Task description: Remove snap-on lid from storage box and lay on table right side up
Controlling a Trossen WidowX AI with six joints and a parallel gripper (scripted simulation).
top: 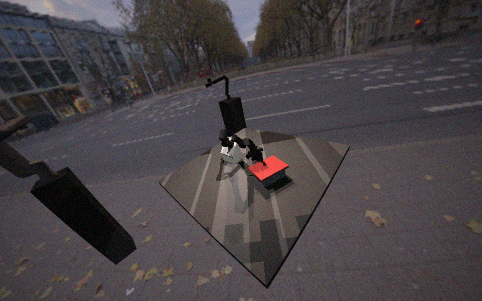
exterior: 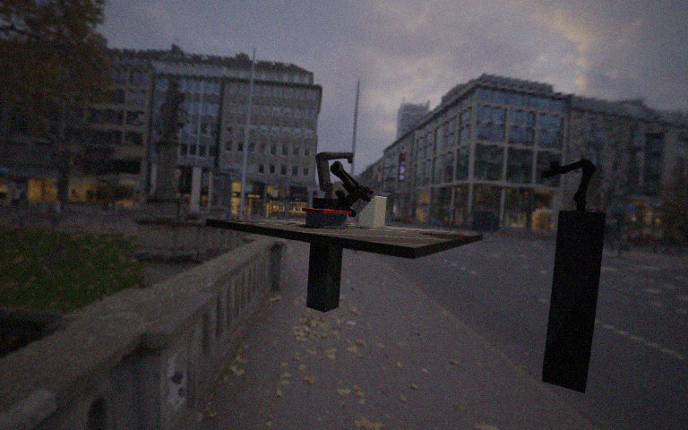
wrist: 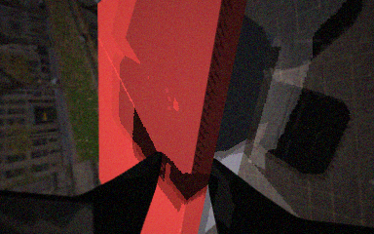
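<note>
The red lid (top: 272, 167) (exterior: 330, 210) (wrist: 168, 58) lies on top of the dark grey storage box (top: 275, 180) (exterior: 324, 219) (wrist: 241, 102), top face up. I cannot tell whether its rim is fully snapped on. The box stands on the table (top: 199, 186) (exterior: 413, 251). My gripper (top: 263, 164) (exterior: 352, 212) (wrist: 185, 161) is shut on the edge of the lid on the arm's side. In the wrist view one black finger is over the red top and the other is beside the lid's side wall. The exact contact under the edge is hidden.
A pale block (top: 231, 154) (exterior: 376, 212) stands on the table close to the arm and near the box. Dark pillars (top: 85, 216) (top: 232, 115) (exterior: 573, 298) with other arms on top stand away from the table top.
</note>
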